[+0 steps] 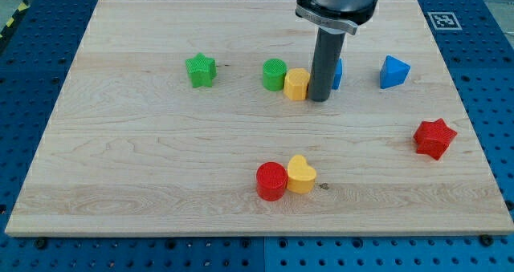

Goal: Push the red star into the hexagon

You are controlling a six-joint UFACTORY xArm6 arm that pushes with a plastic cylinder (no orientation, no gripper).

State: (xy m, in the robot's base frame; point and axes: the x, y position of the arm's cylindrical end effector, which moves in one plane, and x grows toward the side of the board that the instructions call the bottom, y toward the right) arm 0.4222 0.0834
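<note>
The red star [434, 138] lies near the board's right edge, by itself. The yellow hexagon [296, 84] sits at upper centre, touching the green cylinder [275, 75] on its left. My tip [319, 99] stands right against the hexagon's right side, far to the left of the red star. A blue block [337, 73] is partly hidden behind the rod.
A blue triangular block [393, 71] lies right of the rod. A green star [201, 70] is at upper left. A red cylinder [271, 181] and a yellow heart [301, 174] touch each other at lower centre. The wooden board [120, 184] rests on a blue table.
</note>
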